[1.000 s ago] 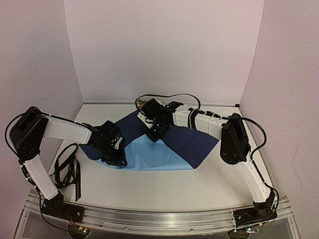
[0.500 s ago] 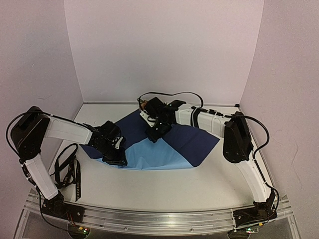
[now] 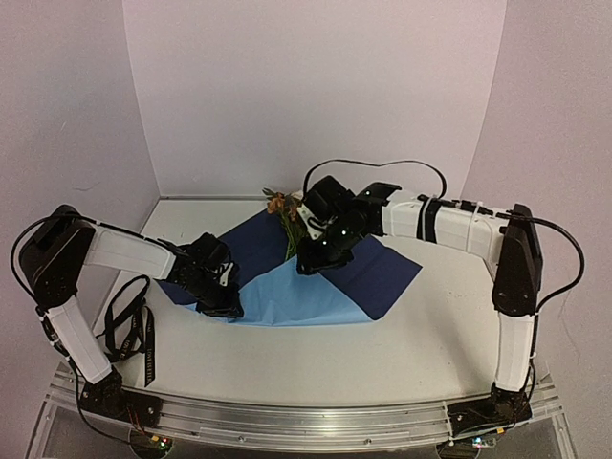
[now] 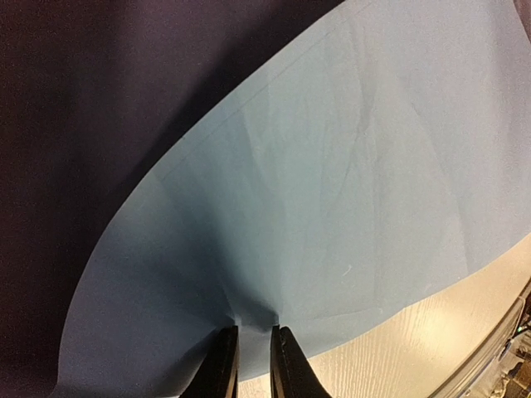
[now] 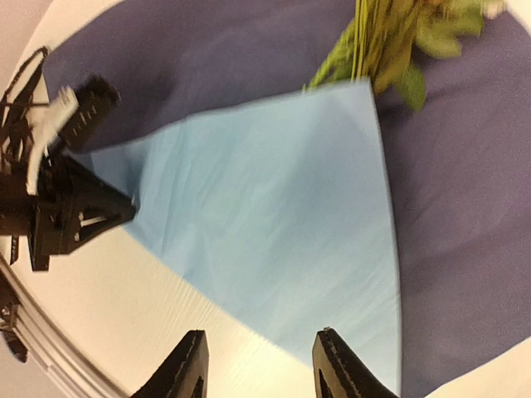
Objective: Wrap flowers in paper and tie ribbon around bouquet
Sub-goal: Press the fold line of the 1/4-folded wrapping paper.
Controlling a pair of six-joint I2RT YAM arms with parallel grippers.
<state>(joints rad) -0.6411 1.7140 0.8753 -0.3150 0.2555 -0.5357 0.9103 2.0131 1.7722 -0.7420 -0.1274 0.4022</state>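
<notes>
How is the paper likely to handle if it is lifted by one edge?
Probably floppy: the paper puckers into creases where the left gripper pinches it. Likely thin and light, since its folded-over part lies nearly flat. It may slide on the smooth table if pushed.

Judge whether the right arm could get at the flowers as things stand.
Probably yes. The right hand is open and empty close beside the flowers, whose blooms lie uncovered on the paper; only the stem ends are tucked under its light blue flap.
</notes>
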